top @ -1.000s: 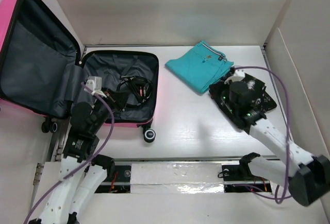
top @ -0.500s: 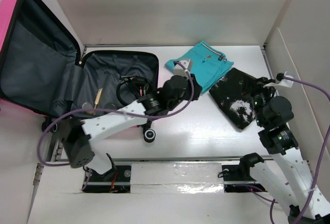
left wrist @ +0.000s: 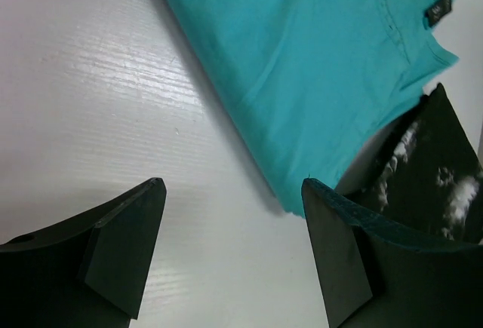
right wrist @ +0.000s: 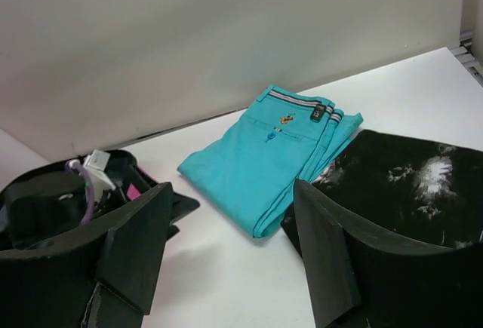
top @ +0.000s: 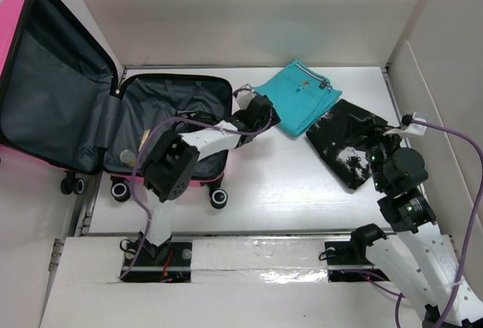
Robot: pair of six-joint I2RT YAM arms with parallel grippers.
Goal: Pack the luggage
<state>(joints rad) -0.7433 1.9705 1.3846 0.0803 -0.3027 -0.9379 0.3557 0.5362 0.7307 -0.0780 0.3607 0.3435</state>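
Since a second ago, my left arm has swung out of the luggage and over to the right. My right arm has pulled back off the black cloth. Both tools have opened up.

The white table has walls at the far side and the right side. My right arm is close to the right wall. There is bare table between the luggage and the clothes, and more on the near side of them.

The pink luggage lies open at the far left. Its lid is cut off by the picture's left edge. My left arm hides part of the bottom half, so I cannot tell what the dark things inside are.

The teal pants lie folded at the far middle. The black cloth touches their near right corner.

The left gripper is wide and holds nothing, just beside the pants' near edge. The right gripper is wide too, holding nothing, and its finger hides part of the black cloth.
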